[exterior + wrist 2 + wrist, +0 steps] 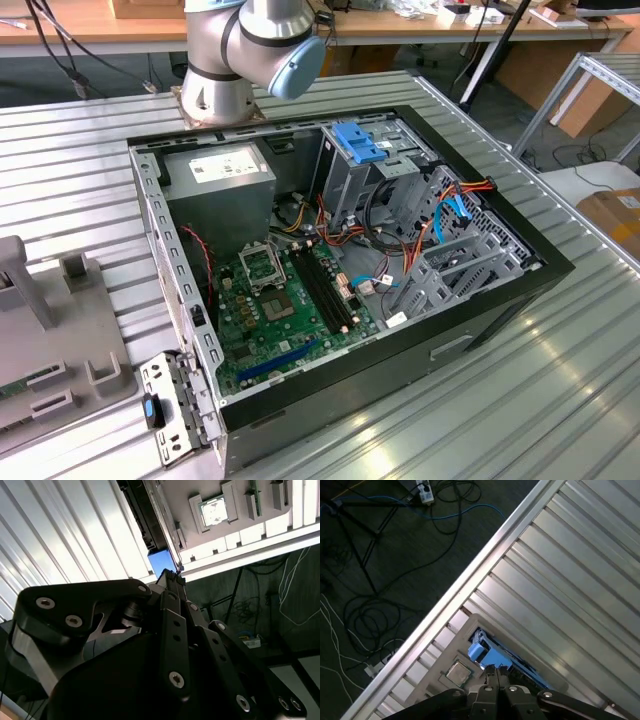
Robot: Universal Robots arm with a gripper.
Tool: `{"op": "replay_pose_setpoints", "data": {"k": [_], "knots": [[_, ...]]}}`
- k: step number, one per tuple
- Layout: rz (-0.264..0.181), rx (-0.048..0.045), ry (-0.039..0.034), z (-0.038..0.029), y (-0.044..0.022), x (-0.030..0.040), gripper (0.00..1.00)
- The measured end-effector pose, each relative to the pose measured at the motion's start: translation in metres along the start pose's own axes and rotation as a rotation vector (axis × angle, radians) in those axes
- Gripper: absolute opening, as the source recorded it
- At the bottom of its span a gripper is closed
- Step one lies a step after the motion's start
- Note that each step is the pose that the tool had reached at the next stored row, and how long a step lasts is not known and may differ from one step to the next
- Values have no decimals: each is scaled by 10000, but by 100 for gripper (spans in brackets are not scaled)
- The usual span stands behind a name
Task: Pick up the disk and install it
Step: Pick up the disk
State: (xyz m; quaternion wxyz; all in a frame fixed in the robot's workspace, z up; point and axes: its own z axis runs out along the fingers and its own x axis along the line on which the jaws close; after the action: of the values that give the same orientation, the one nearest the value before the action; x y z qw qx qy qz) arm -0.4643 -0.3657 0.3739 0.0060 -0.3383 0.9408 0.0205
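Your gripper (496, 669) has its tip above the blue end of the disk (487, 655) in the first wrist view. The second wrist view shows the same overlap of black tip and blue plastic. The gripper is neither clamped on the disk nor touching it. The disk is a dark slab with a blue rail along its edge. It rests on a pale grey holder (451, 645), which also carries a small square chip (459, 672) in a recess near the disk. The holder lies on the ribbed metal table (570, 580), close to the table's edge, and beyond that edge you see dark floor with loose cables (395, 555). In the exterior view the arm (250, 50) stands at the upper middle of the frame, behind the open computer case (480, 325) at the centre. Inside the case, a grey box with a white label (215, 180) sits toward the upper left. A metal cage with a blue top (355, 145) stands to the exterior view's right of it, and a green circuit board (270, 310) lies on the case floor. A grey fixture (40, 340) sits at the exterior view's left edge, beside the case.
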Motion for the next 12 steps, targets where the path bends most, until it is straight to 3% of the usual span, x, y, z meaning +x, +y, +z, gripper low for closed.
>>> {"op": "replay_pose_setpoints", "data": {"k": [4,6,12], "knots": [[-359,-9,12,1,0,0,11],[-916,-23,31,1,5,-5,11],[-2023,-51,69,3,12,-11,11]]}}
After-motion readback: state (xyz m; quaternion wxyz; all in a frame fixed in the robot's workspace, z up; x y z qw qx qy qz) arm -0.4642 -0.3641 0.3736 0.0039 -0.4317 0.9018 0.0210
